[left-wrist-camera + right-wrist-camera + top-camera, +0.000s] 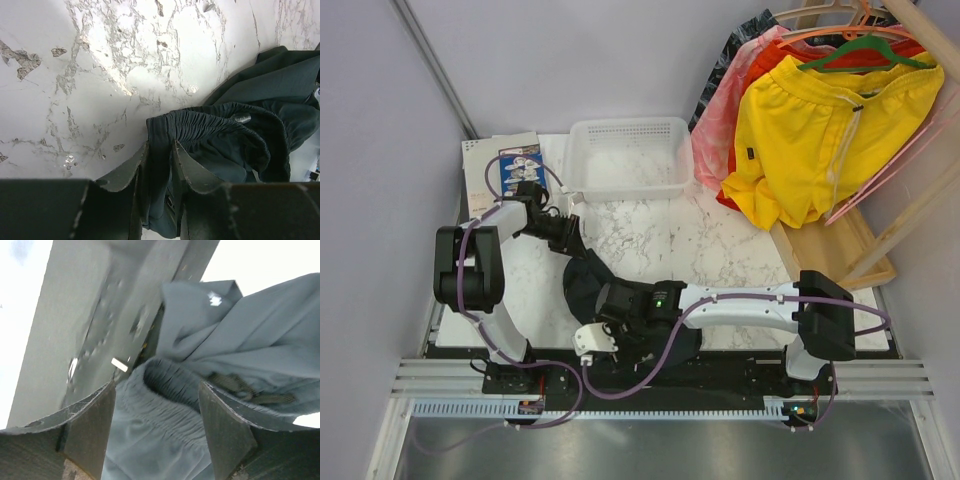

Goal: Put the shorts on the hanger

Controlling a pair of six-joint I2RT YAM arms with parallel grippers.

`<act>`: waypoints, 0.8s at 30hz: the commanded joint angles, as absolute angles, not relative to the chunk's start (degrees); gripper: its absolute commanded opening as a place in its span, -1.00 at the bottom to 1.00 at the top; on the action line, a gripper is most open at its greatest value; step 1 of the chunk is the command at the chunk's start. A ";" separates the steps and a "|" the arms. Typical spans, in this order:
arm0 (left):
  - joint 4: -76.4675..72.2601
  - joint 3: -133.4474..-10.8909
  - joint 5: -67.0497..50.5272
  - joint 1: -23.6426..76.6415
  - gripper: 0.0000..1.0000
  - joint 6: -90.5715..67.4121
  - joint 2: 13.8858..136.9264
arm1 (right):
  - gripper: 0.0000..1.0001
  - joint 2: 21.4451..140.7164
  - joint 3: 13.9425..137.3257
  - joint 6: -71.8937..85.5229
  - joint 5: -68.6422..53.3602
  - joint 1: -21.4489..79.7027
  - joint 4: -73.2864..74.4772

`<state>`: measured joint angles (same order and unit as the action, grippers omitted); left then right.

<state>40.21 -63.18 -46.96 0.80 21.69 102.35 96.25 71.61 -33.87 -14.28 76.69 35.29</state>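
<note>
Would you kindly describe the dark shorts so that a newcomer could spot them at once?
Start at the white marble table. Near the middle of its front edge lies a crumpled dark heap: the shorts. Unlike the bright yellow shorts hanging at the right, these are navy-black, with a gathered elastic waistband.

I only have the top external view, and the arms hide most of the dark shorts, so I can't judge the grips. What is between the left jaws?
Observer: In the left wrist view, the elastic waistband of the shorts fills the narrow gap in the left gripper.
Operator: And the right arm?
Observer: The right gripper stands wide open around the gathered waistband, not closed on it.
Operator: Any hardware on that waistband?
Observer: Yes, a small silvery fitting sits on it, to the right of the left jaws in that wrist view.
</note>
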 commanded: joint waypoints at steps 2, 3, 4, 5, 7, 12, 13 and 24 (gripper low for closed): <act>41.22 -65.48 -49.66 0.09 -0.43 22.85 103.00 | 0.37 94.67 70.50 -39.19 -14.94 76.73 41.13; 41.31 -65.57 -49.83 0.09 -0.43 23.20 103.01 | 0.29 94.40 69.97 -39.29 -14.33 76.73 42.18; 41.40 -65.57 -50.10 0.09 -0.43 23.29 103.01 | 0.04 94.31 69.44 -39.37 -13.72 76.64 42.62; 41.48 -65.48 -50.45 0.09 -0.43 23.55 102.92 | -0.14 93.87 68.48 -39.46 -13.19 76.64 42.89; 42.01 -65.30 -50.80 -1.48 -0.42 24.52 102.57 | -0.93 93.34 67.77 -39.64 -10.74 76.55 44.03; 46.22 -63.90 -54.49 -3.69 -0.33 32.85 97.75 | -1.00 86.50 65.74 -37.27 -6.59 72.17 43.94; 47.01 -62.59 -54.84 -4.47 -0.31 35.22 96.17 | -1.00 85.27 65.74 -36.74 -6.68 68.85 44.12; 63.27 -51.16 -50.37 -5.62 -0.28 77.15 80.16 | -1.00 75.76 64.34 -37.35 -1.85 52.83 44.74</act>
